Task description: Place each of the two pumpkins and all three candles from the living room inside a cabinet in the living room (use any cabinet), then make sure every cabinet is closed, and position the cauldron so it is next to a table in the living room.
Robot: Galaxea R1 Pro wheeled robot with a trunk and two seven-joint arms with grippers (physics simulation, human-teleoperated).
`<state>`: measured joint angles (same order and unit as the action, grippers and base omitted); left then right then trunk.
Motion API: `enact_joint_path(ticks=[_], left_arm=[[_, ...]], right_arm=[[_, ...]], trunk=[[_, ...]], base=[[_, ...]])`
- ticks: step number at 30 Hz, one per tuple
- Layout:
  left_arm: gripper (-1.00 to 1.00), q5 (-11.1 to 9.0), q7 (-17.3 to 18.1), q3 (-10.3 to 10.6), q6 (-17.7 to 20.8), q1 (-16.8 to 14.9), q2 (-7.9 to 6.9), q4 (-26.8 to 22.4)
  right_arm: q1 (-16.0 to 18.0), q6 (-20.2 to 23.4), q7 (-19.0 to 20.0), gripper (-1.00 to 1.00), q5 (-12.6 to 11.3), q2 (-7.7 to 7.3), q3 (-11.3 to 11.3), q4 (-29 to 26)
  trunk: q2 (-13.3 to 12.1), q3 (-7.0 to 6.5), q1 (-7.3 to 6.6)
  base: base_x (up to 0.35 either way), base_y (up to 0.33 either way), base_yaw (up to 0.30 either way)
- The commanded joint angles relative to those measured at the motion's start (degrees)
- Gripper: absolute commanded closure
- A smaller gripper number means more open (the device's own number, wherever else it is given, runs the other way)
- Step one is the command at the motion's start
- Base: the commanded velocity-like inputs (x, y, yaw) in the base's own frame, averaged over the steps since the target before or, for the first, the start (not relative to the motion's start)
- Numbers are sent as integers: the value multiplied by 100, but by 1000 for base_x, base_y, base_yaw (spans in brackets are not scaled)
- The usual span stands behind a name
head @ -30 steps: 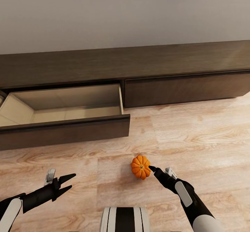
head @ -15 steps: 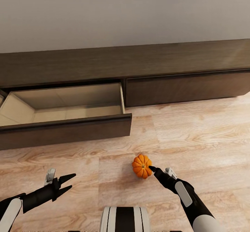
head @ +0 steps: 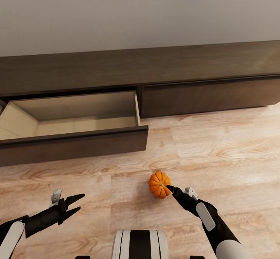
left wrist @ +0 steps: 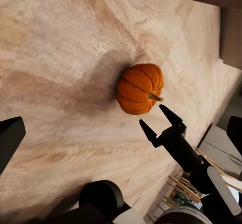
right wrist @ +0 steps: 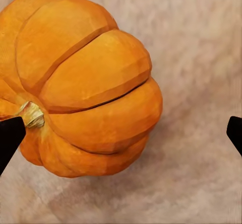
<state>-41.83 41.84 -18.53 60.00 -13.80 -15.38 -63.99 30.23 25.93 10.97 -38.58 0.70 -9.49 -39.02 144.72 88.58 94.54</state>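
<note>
Right tool (head: 170, 189) spread wide beside pumpkin (head: 159, 184), left tool (head: 76, 203) parted, empty

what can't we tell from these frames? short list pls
- Drawer floor: head view, its near part is hidden behind the front panel, so the contents there can't be judged.
- Cabinet: head view, cut off at both side edges.
- Right gripper contact with the pumpkin: head view too small; in the right wrist view the dark fingertips are cropped at the edges.
- Pumpkin's underside: right wrist view, hidden against the floor.
</note>
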Motion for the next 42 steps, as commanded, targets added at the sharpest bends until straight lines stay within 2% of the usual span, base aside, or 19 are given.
enact_joint_path(ticks=[1, 20, 24, 27, 29, 32, 37, 42], left_arm=[[-100, 0, 0, 0, 0, 0, 0, 0], [-100, 0, 0, 0, -3, -2, 0, 0], [-100, 0, 7, -107, 0, 0, -22, -6], [-100, 0, 112, -214, 0, 0, -64, -8], [-100, 4, 383, -248, 0, 0, -140, -9], [-100, 8, 628, -261, 0, 0, -175, -9], [-100, 8, 693, -264, 0, 0, -183, -9], [-100, 9, 710, -270, 0, 0, -185, -9]], right_arm=[[0, 0, 1, -100, 0, 0, 0, 0], [0, 0, -5, -100, 0, -6, 0, 0], [0, 0, -7, -100, 0, -7, 0, 0], [0, 0, -4, -100, 0, -8, 0, 0], [0, 0, -6, -100, 0, -5, 0, 0], [0, 0, -7, -100, 0, 3, 0, 0], [0, 0, -7, -100, 0, 0, 0, 3], [0, -1, -7, -100, 0, 3, 0, 8]], trunk=[[0, 0, 0], [0, 0, 0], [3, 44, 5], [7, 111, 13], [9, 155, 18], [9, 155, 18], [16, 266, 31], [16, 266, 31]], base=[[135, 136, 0], [44, 28, 0], [6, 2, 0], [1, 0, 0], [0, 0, 0], [0, 0, 0], [0, 0, 0], [0, 0, 0]])
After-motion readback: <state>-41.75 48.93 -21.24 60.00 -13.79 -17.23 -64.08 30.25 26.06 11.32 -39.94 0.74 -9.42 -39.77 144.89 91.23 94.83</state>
